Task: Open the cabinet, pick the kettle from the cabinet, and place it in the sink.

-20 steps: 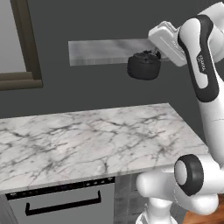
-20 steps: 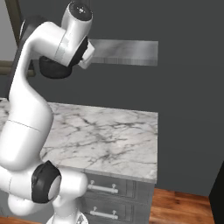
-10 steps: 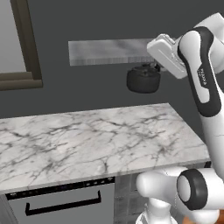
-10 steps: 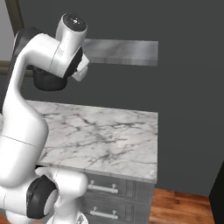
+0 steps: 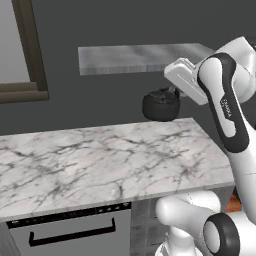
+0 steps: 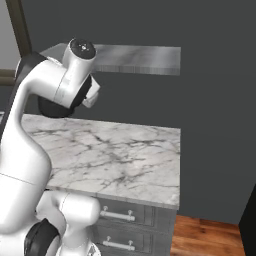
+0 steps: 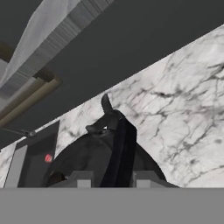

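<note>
Marble tabletop (image 5: 100, 165) runs under a dark wall and grey shelf (image 5: 135, 57). The end effector (image 7: 113, 180) pinches the kettle (image 5: 161, 105) handle above its far edge

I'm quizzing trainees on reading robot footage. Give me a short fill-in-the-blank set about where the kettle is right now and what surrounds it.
1. The kettle hangs in the air above the marble ____.
2. The tool is shut on the kettle's arched ____.
3. On the wall above the kettle runs a grey ____.
4. In the hand view, the black sink lies at the ____ of the picture.

Missing words: counter; handle; shelf; lower left
</note>
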